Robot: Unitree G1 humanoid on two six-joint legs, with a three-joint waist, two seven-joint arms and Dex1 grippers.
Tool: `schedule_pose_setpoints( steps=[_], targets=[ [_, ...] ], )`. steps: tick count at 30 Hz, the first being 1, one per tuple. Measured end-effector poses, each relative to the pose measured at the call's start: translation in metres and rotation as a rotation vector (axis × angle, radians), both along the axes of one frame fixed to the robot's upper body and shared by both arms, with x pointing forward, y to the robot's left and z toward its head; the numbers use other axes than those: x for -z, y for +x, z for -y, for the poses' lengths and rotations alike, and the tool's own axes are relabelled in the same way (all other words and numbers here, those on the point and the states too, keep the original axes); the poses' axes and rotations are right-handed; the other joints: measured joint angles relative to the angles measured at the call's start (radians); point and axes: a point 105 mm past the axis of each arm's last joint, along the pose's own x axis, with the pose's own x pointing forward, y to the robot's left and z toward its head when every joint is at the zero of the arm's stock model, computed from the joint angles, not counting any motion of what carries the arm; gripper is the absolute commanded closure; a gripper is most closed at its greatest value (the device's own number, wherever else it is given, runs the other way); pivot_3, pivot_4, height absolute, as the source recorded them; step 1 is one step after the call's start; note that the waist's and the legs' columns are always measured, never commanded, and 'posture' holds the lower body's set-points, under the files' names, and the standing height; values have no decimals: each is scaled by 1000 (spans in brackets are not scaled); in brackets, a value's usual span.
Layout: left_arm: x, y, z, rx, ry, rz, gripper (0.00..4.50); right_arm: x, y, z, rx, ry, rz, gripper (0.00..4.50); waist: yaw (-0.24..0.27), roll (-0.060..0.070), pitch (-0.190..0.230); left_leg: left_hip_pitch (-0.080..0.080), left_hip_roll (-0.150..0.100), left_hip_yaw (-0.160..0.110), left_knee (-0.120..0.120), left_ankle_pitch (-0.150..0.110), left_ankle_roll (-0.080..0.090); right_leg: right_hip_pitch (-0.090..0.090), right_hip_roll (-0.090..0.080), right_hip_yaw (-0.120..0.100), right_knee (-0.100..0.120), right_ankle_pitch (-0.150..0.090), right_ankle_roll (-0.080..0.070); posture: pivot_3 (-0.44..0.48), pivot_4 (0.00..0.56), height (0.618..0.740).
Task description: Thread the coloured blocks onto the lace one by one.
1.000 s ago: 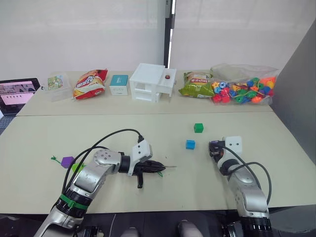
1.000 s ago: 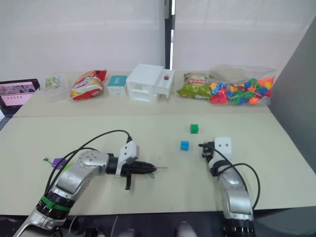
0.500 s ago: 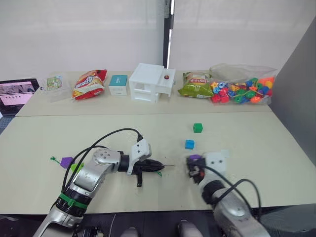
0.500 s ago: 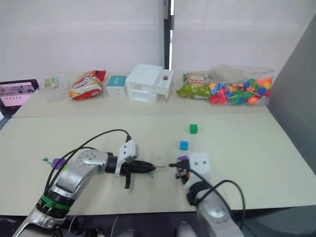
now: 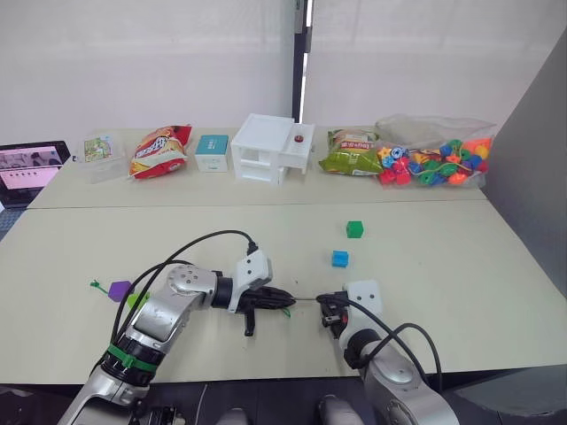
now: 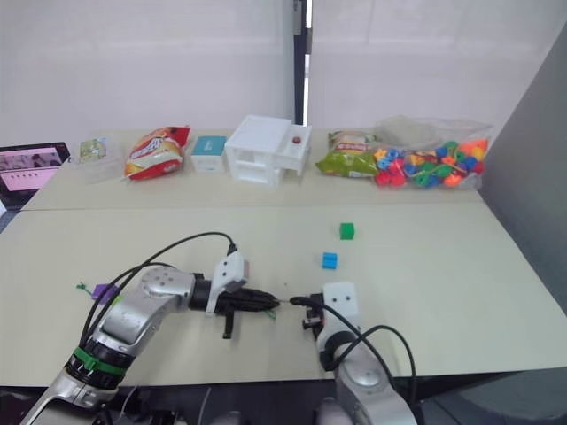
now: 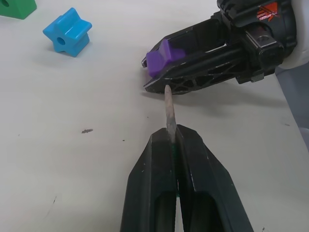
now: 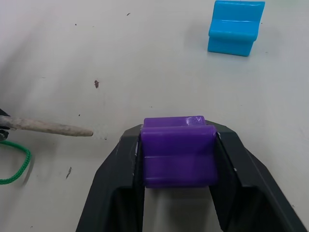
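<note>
- Left hand (image 7: 173,145) pinches the lace's stiff tip (image 7: 169,108), pointing at the right hand (image 8: 178,150).
- Right hand clamps a purple block (image 8: 177,150) just beside that tip; hole alignment looks slightly off, though unclear.

Beige table (image 5: 496,266) w/ blue block (image 5: 340,258), green block (image 5: 355,229) (apart).

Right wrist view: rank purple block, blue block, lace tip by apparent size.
1. purple block, held in the right hand
2. blue block
3. lace tip, thinnest

The purple block sits nearest the camera, so its lead may be nearness only.
</note>
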Motion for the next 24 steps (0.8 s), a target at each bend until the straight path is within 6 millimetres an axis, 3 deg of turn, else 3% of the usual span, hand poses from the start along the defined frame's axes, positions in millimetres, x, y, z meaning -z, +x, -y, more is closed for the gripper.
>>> schedule_pose_setpoints(
  steps=[5, 11, 14, 16, 21, 24],
  targets=[
    [0, 0, -1, 2, 2, 0, 4500, -15, -3, 8, -32, -28, 47, 26, 2, 0, 0, -1, 0, 0, 0, 0, 0, 0, 0, 0, 0, 0, 0, 0, 150, 740],
    [0, 0, 0, -2, 0, 0, 4500, -50, -4, 12, -157, -60, 143, 26, 1, 0, 0, -1, 0, -1, 0, 0, 0, 0, 0, -1, 0, 0, 0, 0, 150, 740],
    [-1, 0, 0, -13, -3, 6, 4500, -59, -10, 11, -344, -111, 139, 26, 1, 0, 0, -1, 0, 0, 1, 0, 0, 1, 0, 0, -2, 0, 0, 0, 150, 740],
    [-1, -1, -2, -28, -9, 10, 4500, -68, -12, 22, -453, -153, 136, 26, 2, 0, 0, -1, 0, 0, 1, 0, 0, 2, 0, -1, -3, 0, 0, 0, 150, 740],
    [2, -8, -3, -42, -14, 2, 4500, -70, -18, 36, -723, -230, 46, 26, 3, -1, 1, -1, 0, 0, 1, 0, 1, 2, 0, -1, -3, 0, 0, 0, 150, 740],
    [3, -13, -3, -37, -23, -19, 4500, -74, -11, 40, -871, -278, 26, 26, -1, -1, 1, 0, 0, 1, 0, 0, 1, 3, 0, 0, -4, 0, 0, 0, 150, 740]
  ],
)
